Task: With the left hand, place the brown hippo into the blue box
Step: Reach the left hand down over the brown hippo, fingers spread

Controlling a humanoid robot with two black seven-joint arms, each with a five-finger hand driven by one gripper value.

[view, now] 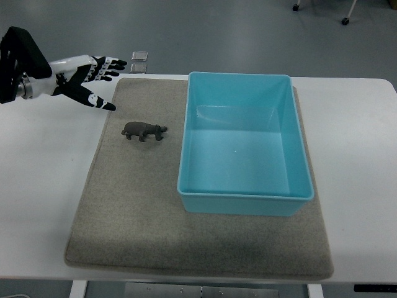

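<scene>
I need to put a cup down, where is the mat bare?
The grey mat is bare along its near edge, in front of the brown hippo and the blue box. The box's empty interior is free too. The left hand crowds the far-left corner.

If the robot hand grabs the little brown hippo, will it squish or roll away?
Probably neither. The brown hippo looks like a stiff moulded toy, so it should keep its shape. It stands on four legs on the grey mat, so rolling seems unlikely, though a nudge might tip it. It looks small and light.

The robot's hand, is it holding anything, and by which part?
Nothing. The left hand hovers open above the mat's corner, and the brown hippo lies untouched on the mat.
</scene>
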